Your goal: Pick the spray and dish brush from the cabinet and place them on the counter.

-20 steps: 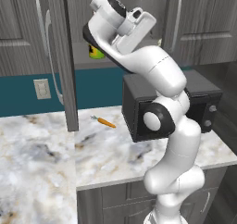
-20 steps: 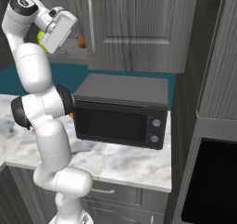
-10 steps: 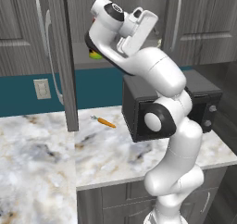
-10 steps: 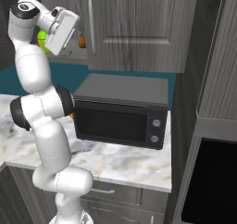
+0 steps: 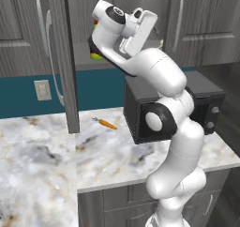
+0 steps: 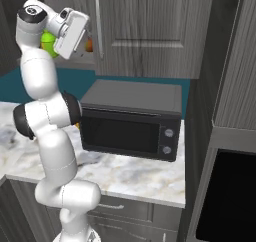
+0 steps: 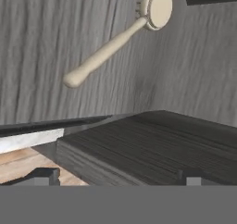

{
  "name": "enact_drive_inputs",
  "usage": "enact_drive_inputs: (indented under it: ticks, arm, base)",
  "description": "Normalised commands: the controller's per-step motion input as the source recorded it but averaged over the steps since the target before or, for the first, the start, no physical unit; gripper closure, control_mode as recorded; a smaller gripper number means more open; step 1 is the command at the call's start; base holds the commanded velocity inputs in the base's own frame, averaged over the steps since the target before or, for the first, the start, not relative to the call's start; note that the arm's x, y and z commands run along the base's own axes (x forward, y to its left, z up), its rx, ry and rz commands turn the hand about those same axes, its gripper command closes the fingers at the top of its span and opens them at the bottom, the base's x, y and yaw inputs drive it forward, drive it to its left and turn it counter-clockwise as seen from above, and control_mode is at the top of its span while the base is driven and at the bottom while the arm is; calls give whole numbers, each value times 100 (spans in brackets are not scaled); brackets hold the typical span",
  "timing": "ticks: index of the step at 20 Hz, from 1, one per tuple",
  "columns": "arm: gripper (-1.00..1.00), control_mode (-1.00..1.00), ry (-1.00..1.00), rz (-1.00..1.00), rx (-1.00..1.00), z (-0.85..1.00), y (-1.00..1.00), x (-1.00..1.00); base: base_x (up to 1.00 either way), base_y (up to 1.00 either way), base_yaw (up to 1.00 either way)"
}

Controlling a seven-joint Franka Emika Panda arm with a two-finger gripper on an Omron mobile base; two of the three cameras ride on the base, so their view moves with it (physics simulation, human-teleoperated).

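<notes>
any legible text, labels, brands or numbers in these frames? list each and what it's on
None can be read.
spray: mostly hidden behind the arm, no label text shows.
microwave: two round knobs, no markings legible.
wall outlet: plain, no text.
dish brush: plain, no marking.
</notes>
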Motion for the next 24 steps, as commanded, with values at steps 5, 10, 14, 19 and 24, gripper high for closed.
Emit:
enact_drive_inputs:
  ticks: [5, 10, 14, 19, 24]
  arm:
    - [-100, -100, 1, 3, 0, 0, -20, 7]
    - [-100, -100, 1, 0, 0, 0, -18, 1]
    - [-100, -100, 1, 0, 0, 0, -16, -1]
    - [-100, -100, 6, -12, 0, 1, -3, -51]
    - [-100, -100, 7, -18, 0, 1, 0, -67]
  base:
    - [0, 0, 0]
    - [0, 0, 0]
    - [0, 0, 0]
    - [0, 0, 0]
    - [0, 0, 0]
